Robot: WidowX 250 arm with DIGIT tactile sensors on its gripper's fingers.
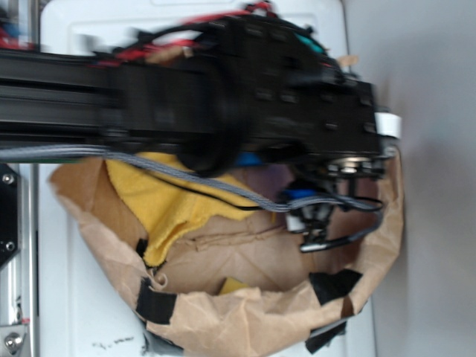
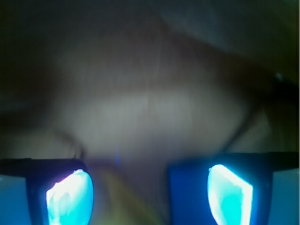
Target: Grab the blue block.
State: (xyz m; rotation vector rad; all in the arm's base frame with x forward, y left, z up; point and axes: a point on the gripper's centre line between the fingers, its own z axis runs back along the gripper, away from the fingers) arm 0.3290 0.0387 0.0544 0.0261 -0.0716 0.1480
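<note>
Fingertips [image 2: 70, 197] of the gripper [image 2: 147, 199]: two glowing cyan pads at the near edge of the wrist view, spread with a clear gap between them, nothing visibly pinched.

Blue block [image 2: 187, 192]: a dark blue face just inside the right pad in the wrist view; whether it touches that pad cannot be told. In the exterior view a blue patch [image 1: 301, 195] sits just above the gripper [image 1: 316, 223], on the right side of the bag. Judged: the block is at the fingers but not yet clamped.

Paper bag [image 1: 245, 320]: brown, crumpled, rim rolled down and fixed with black tape, so its contents lie open to reach from above.

Yellow cloth [image 1: 160, 197]: bunched on the left inside the bag, apart from the gripper.

Cable [image 1: 186, 178]: grey braided, drooping across the bag mouth from the arm.

Arm [image 1: 223, 97]: black, motion-blurred, stretched horizontally across the far part of the scene from the left, wrist bent down into the bag's right side.

Second blue patch [image 1: 251, 158]: under the arm, unidentified.
</note>
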